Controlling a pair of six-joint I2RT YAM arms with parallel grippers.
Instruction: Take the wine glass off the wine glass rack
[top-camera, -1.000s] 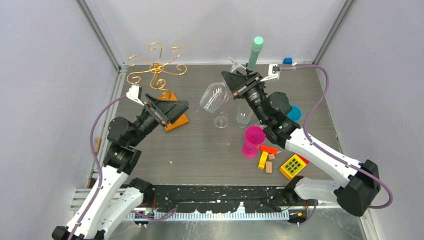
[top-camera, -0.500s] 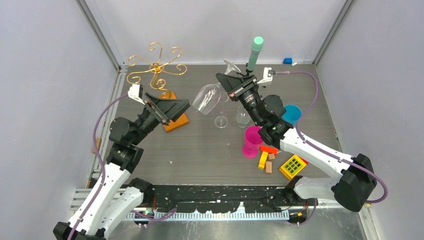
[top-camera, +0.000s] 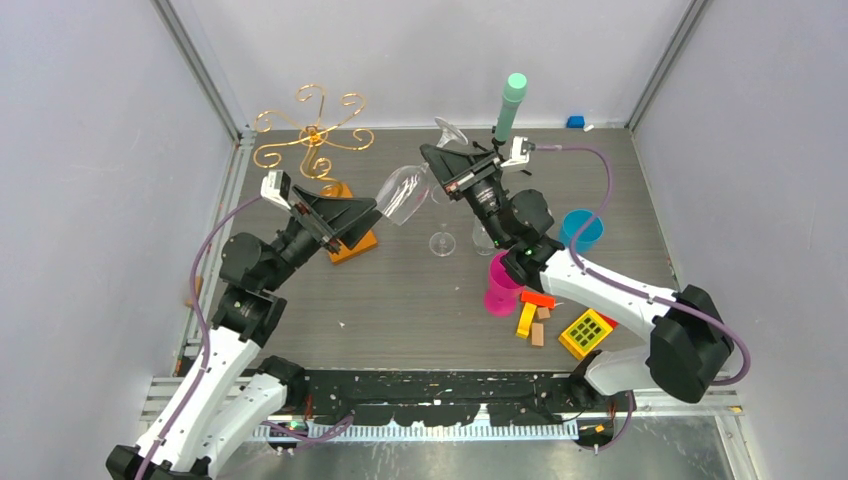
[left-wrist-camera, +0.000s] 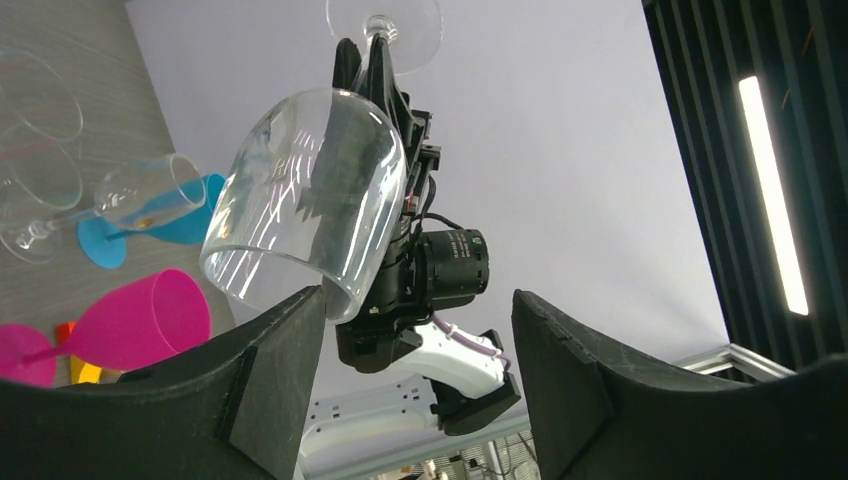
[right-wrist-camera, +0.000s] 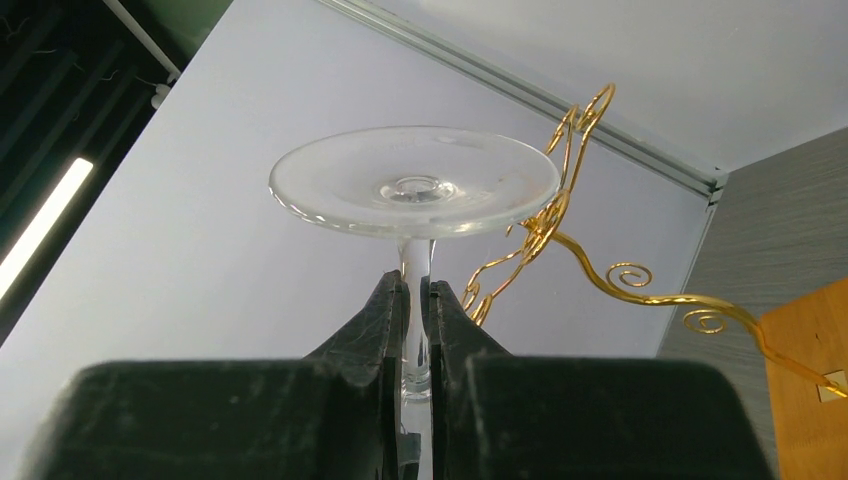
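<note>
Right end effector (top-camera: 440, 162) clenched on stem of wine glass (top-camera: 400, 193), tilted above surface (top-camera: 400, 300), top-centre of frame, apart from wine glass rack (top-camera: 313, 135) at upper left. Left end effector (top-camera: 352, 212) released, w/ fingers spread.

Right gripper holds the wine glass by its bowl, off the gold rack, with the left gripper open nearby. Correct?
One detail is off: the right gripper is shut on the stem of the wine glass, just under its foot, not on the bowl, as the right wrist view shows. The glass is off the wine glass rack, and the left gripper is open nearby.
</note>
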